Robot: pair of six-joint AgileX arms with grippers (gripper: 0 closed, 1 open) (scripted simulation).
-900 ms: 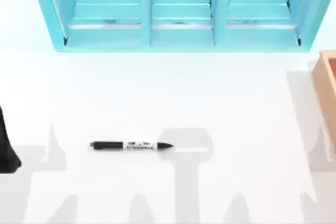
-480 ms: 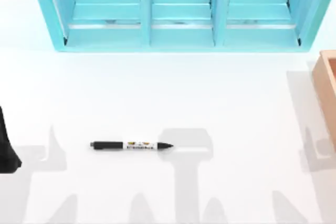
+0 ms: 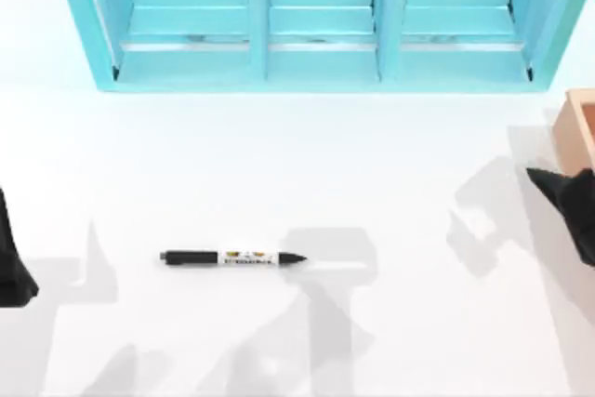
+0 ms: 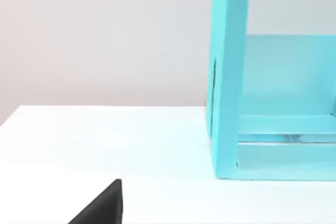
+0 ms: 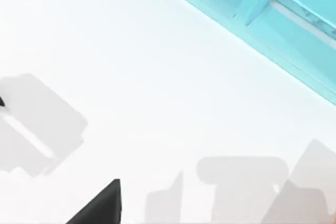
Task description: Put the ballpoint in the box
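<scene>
The ballpoint (image 3: 232,258) lies flat on the white table, left of the middle, with its pointed black tip toward the right. Its tip (image 5: 1,102) just shows at the border of the right wrist view. The tan box (image 3: 578,127) sits at the table's right edge, cut off by the top view's border. My right gripper (image 3: 563,198) reaches in from the right, just in front of the box and far from the ballpoint. My left gripper (image 3: 11,267) stays parked at the left edge, level with the ballpoint.
A big turquoise three-compartment shelf unit (image 3: 316,53) spans the back of the table, and its end wall (image 4: 228,77) shows in the left wrist view. White tabletop stretches between the ballpoint and the box.
My right gripper has come into the top view from the right edge, moving left, and its shadow has shifted left with it. The ballpoint and left arm have not moved.
</scene>
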